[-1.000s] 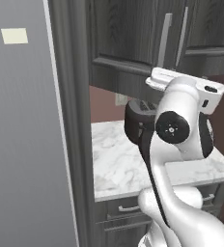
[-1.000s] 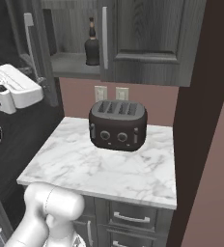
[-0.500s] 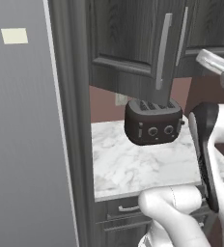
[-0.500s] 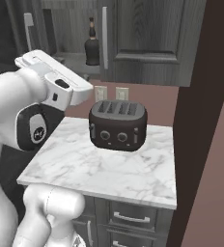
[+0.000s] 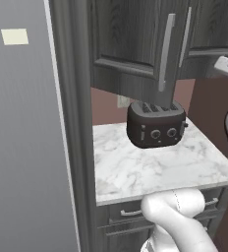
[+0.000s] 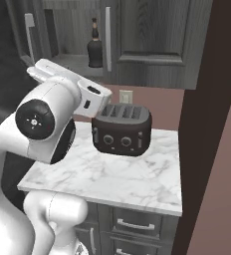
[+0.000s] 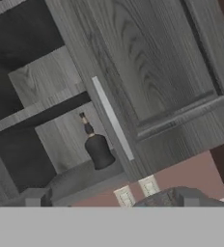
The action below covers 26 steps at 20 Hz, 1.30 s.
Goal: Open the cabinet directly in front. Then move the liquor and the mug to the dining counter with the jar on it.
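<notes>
Liquor bottle [image 6: 94, 49] stands upright on the bottom shelf of the cabinet [image 6: 152, 40], in the opened left half; hand view shows it [image 7: 98, 148] just beside the edge of the shut right door, near that door's silver bar handle [image 7: 113, 118]. Left door swung out, its handle [image 6: 31, 38] visible at the far left of the right base view. Mug: can't spot it in any frame, maybe deeper in the shelf or behind a door. Below the cabinet, the toaster [image 6: 121, 129] sits on the small marble counter [image 6: 137, 182], wall outlets [image 7: 135, 191] behind it.

Risks, as I judge them: bottle sits tight against the door edge and bar handle, so a finger coming in on that side could clip the door or tip the bottle; narrow neck plus round body means a grip too high may slip. The open left door hangs in the arm's sweep, so a wide swing could knock it. Toaster right under the shelf is another thing to bump when lowering.

Gripper: fingertips barely show at the bottom of the hand view; jaws spread about as wide as they go, nothing held, nothing touched, well short of the bottle.
</notes>
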### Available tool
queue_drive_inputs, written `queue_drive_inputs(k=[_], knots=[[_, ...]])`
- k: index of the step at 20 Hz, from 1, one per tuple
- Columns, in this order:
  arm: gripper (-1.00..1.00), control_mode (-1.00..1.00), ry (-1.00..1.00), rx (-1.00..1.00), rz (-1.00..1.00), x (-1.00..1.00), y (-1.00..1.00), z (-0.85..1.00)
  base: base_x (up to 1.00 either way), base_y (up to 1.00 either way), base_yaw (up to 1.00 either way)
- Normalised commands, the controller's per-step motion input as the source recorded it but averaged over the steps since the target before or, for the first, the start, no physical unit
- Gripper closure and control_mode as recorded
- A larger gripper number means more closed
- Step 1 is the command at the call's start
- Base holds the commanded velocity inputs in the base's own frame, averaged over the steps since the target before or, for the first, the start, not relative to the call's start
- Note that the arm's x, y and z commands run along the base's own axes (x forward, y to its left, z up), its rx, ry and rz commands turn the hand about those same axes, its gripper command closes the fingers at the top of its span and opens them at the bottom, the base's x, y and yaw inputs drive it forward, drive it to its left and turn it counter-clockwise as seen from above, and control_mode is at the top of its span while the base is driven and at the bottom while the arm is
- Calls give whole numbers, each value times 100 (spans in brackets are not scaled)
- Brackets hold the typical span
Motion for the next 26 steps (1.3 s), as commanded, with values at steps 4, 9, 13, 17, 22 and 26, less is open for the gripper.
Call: queue_drive_inputs(k=[4, 9, 13, 17, 22, 26], knots=[[-100, -100, 8, 4, 19, 0, 18, -39, 0, 0, 0], [-100, -100, 8, 2, 10, 1, 24, -21, 0, 0, 0], [-100, -100, 4, 0, 6, 32, 0, 0, 0, 0, 0], [-100, -100, 0, 0, 15, 45, 0, 0, 0, 0, 0], [-100, -100, 0, 0, 19, 48, 4, -4, 0, 0, 0], [-100, -100, 0, 0, 23, 64, 25, -5, 0, 0, 0]])
